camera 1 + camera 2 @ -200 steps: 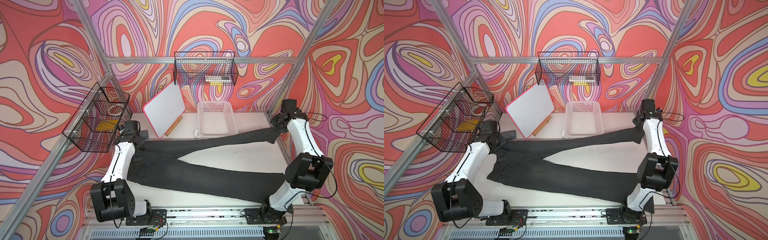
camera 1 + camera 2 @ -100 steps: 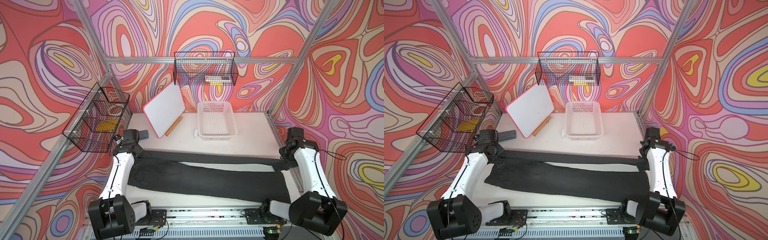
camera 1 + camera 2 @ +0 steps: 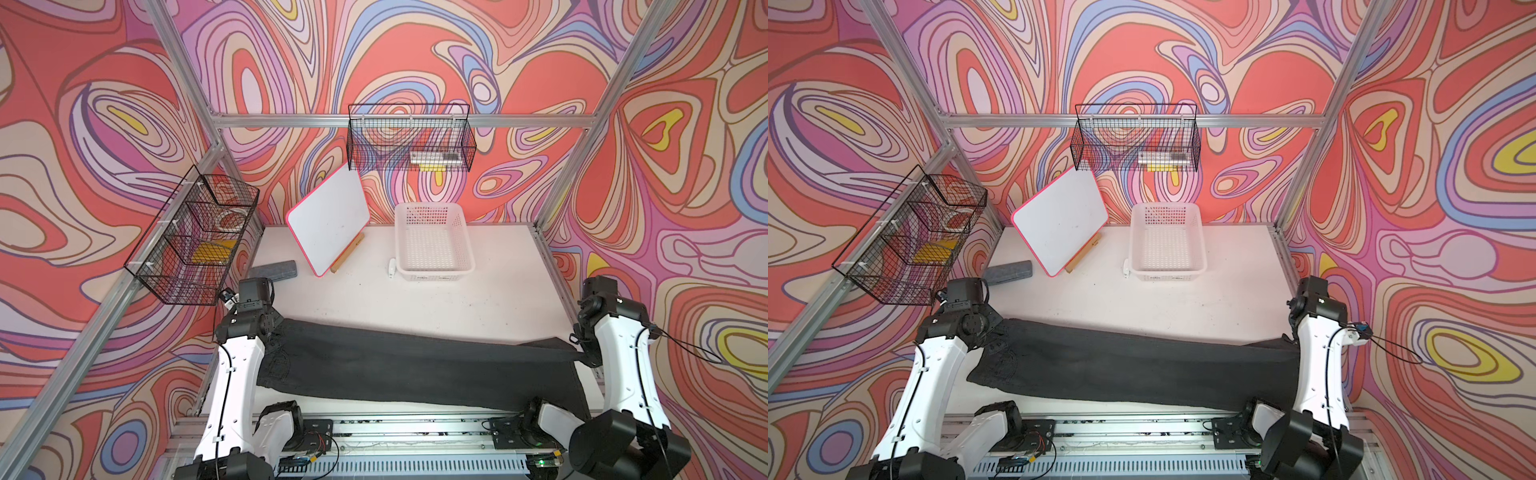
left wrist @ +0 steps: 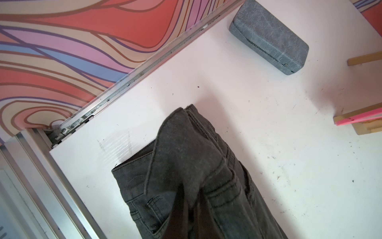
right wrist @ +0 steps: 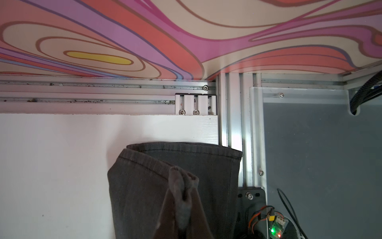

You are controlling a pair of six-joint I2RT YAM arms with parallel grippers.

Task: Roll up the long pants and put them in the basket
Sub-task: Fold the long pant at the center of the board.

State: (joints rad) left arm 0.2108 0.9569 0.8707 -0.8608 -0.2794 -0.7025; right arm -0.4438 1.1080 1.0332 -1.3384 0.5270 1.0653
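White table [image 3: 436, 307], long pants [image 3: 415, 365] (hem stitching [image 5: 186, 151], right wrist)

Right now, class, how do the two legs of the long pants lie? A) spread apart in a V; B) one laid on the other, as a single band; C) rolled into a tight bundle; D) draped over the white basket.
B: in both top views the long pants lie as one flat dark band across the front of the table, and the right wrist view shows the hems stacked.
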